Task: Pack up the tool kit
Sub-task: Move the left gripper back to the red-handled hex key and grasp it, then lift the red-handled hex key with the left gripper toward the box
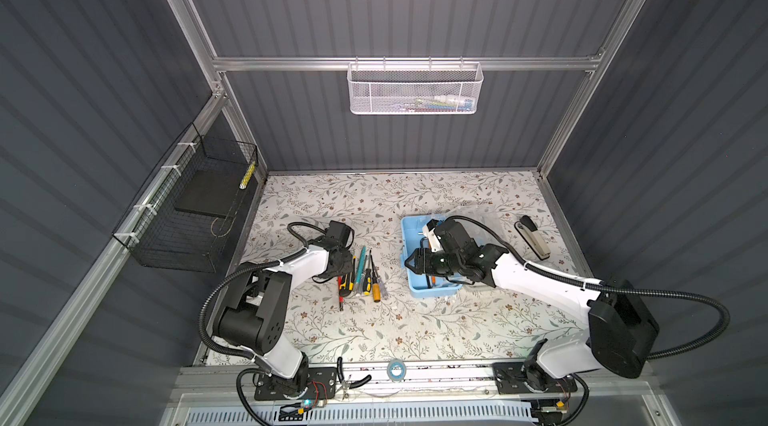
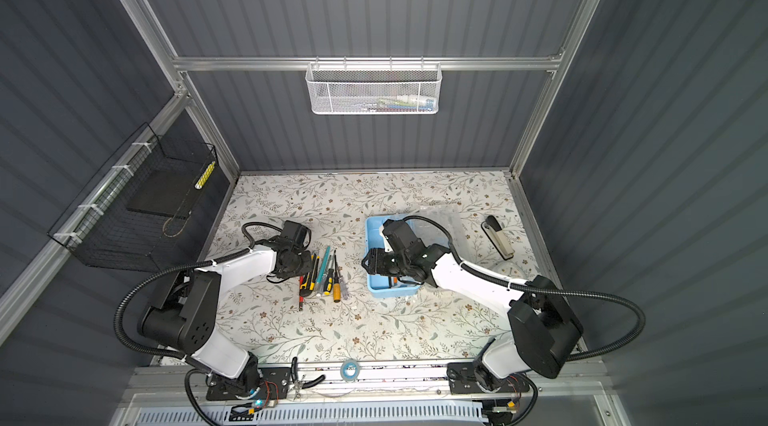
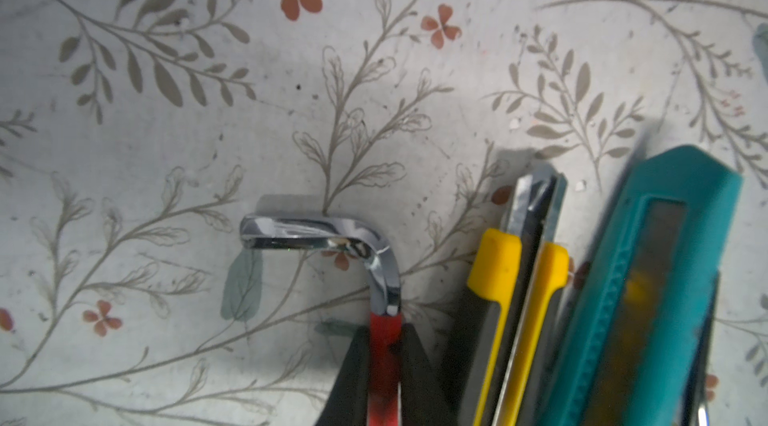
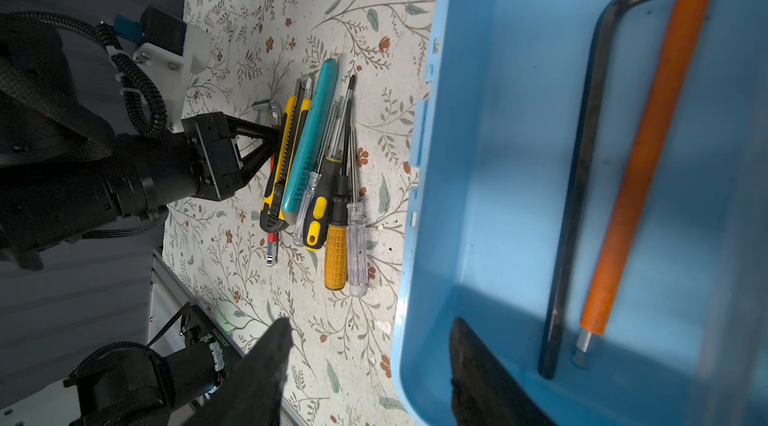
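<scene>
Right wrist: open light-blue tool kit (image 4: 498, 154); right end effector (image 4: 370, 322) spread, left (image 3: 384, 332) pinching key (image 3: 316, 233).

left arm (image 1: 303, 264), right arm (image 1: 540, 285): white shells, black joints | cables (image 4: 139, 96): black corrugated hose, white ties | left hand (image 4: 277, 135): black triangular fingers (image 4: 259, 154) | base plates (image 1: 324, 380): black, screwed
</scene>
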Controlling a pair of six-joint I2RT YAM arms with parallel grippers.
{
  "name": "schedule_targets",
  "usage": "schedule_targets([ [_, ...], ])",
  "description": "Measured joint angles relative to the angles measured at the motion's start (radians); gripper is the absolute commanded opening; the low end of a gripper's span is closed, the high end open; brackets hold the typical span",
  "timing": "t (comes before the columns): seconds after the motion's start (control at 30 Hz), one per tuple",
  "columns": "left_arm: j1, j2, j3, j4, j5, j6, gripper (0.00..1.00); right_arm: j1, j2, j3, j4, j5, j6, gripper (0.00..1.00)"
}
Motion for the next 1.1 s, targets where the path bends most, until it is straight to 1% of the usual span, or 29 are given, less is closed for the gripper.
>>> schedule_targets([
  [0.1, 0.000, 0.000, 0.000, 0.000, -0.003, -0.002, 0.06, 0.000, 0.000, 0.000, 0.006, 0.000, 0.000, 0.62],
  [0.2, 0.000, 0.001, 0.000, 0.003, -0.006, -0.002, 0.00, 0.000, 0.000, 0.000, 0.006, 0.000, 0.000, 0.62],
  [0.33, 0.000, 0.001, 0.000, 0.003, -0.016, -0.002, 0.00, 0.000, 0.002, 0.000, 0.009, 0.000, 0.000, 0.62],
  [0.53, 0.000, -0.016, 0.000, -0.020, -0.076, 0.004, 0.00, 0.000, 0.009, -0.002, 0.028, 0.000, 0.011, 0.62],
  [0.7, 0.000, -0.120, 0.026, -0.073, -0.140, 0.022, 0.00, 0.000, 0.012, -0.005, 0.046, -0.001, 0.016, 0.62],
  [0.87, -0.013, -0.206, 0.103, -0.112, -0.147, 0.025, 0.00, -0.007, 0.012, -0.005, 0.055, -0.009, 0.023, 0.62],
  [0.9, -0.021, -0.217, 0.121, -0.126, -0.149, 0.025, 0.00, -0.010, 0.010, -0.005, 0.055, -0.010, 0.023, 0.62],
  [0.97, -0.068, -0.240, 0.168, -0.155, -0.174, 0.021, 0.00, -0.021, -0.003, -0.008, 0.053, -0.008, 0.029, 0.62],
  [1.03, -0.139, -0.253, 0.221, -0.176, -0.198, 0.016, 0.00, -0.038, -0.045, -0.026, 0.053, 0.003, 0.034, 0.62],
  [1.1, -0.199, -0.257, 0.272, -0.175, -0.198, 0.001, 0.00, -0.059, -0.107, -0.049, 0.050, 0.019, 0.038, 0.62],
])
